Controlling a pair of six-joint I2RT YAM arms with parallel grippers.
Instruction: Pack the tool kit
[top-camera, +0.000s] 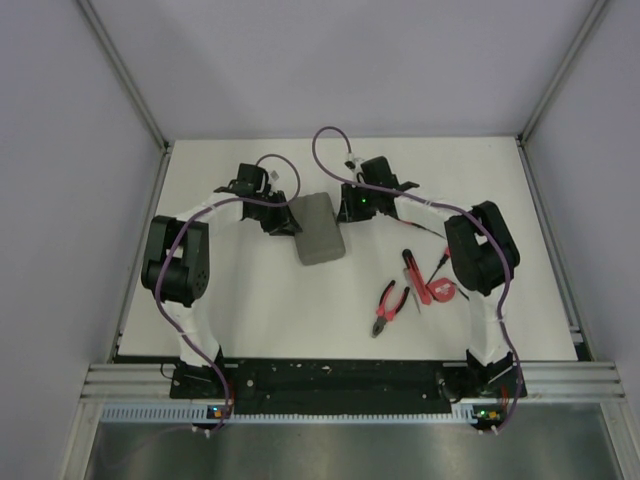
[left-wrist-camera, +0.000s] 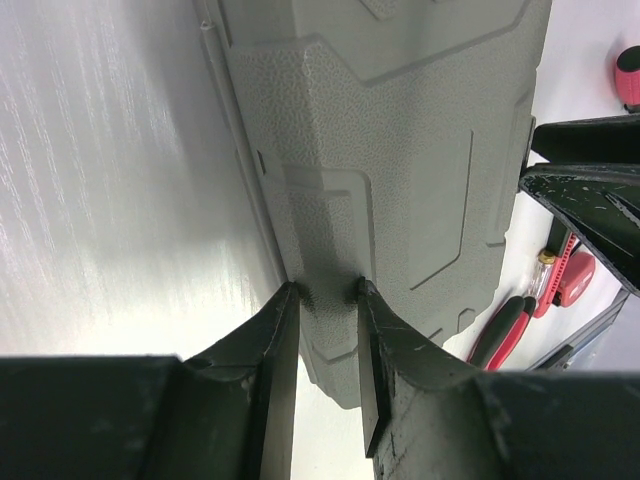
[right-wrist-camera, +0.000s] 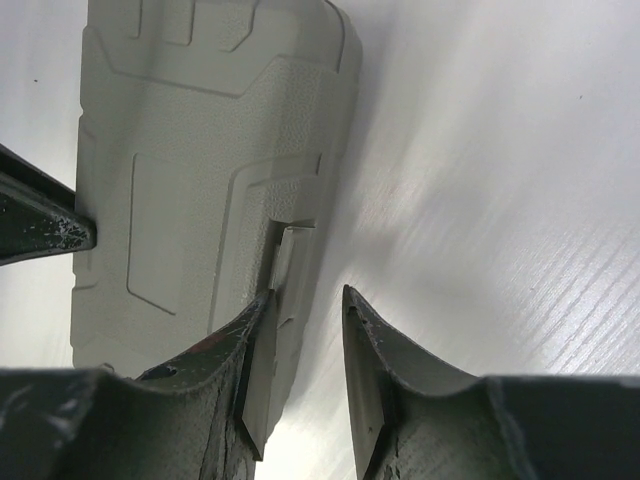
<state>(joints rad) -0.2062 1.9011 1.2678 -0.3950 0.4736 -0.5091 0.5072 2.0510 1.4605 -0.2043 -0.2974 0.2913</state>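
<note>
The grey case (top-camera: 318, 228) lies flat on the white desk (top-camera: 250, 290), near the far side, between the two arms. Its lid is down, so only the bumpy outside shows. The left hand (left-wrist-camera: 325, 292) is at the left edge of the case. Its two fingers are close together, and their tips touch a small ribbed bit on that edge, one tip on each side. It looks clamped on that bit. The right hand (right-wrist-camera: 303, 298) is at the other long edge of the case. Its fingers are apart. One finger touches a little clasp on the side of the case, and the other finger is over bare desk, just beside the case and not touching it. The rest of the kit is out on the desk, to the right of the case and nearer the arm bases. The pliers (top-camera: 389, 306) with red and black handles lie there. The round red tape measure (top-camera: 438, 292) is just beside them, close to the right arm. A thin red and black tool (top-camera: 410, 267) lies between the case and the tape measure. It is too small to tell if it is a knife or a screwdriver. None of these three touches the case, and no hand holds them. In the left wrist view, the pliers and the tape measure show past the far side of the case.
</note>
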